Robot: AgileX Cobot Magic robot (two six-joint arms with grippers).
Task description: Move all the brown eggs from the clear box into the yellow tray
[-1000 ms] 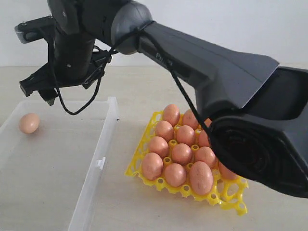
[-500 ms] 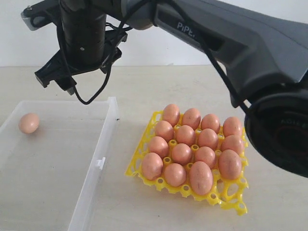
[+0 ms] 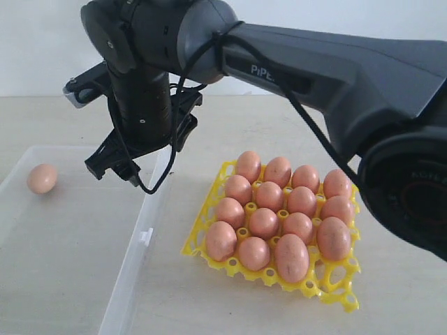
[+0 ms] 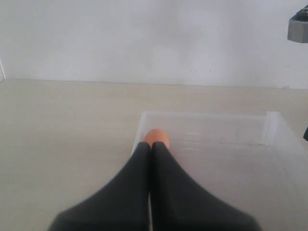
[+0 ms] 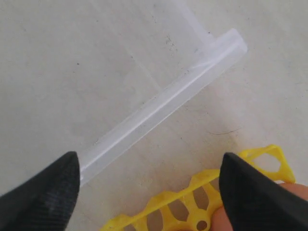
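Brown and alone, the last egg (image 3: 42,178) lies at the left end of the clear box (image 3: 133,272), near a corner. It is round and the floor is smooth, so a bump could send it rolling. The left claw (image 4: 151,144) is pressed together, holding nothing, its tip held high and well away from the egg; they do not touch. The right claw (image 3: 115,169) is spread wide and empty, over the box's right wall, well apart from the egg. Dropping here, it could hit the wall and shove the box. Its black cable (image 3: 143,188) loops low and could catch there. On the right, the yellow tray (image 3: 318,286) holds fifteen eggs (image 3: 269,195). The one empty cup (image 3: 336,278) is at the front right corner, so a slip above could crack the others.
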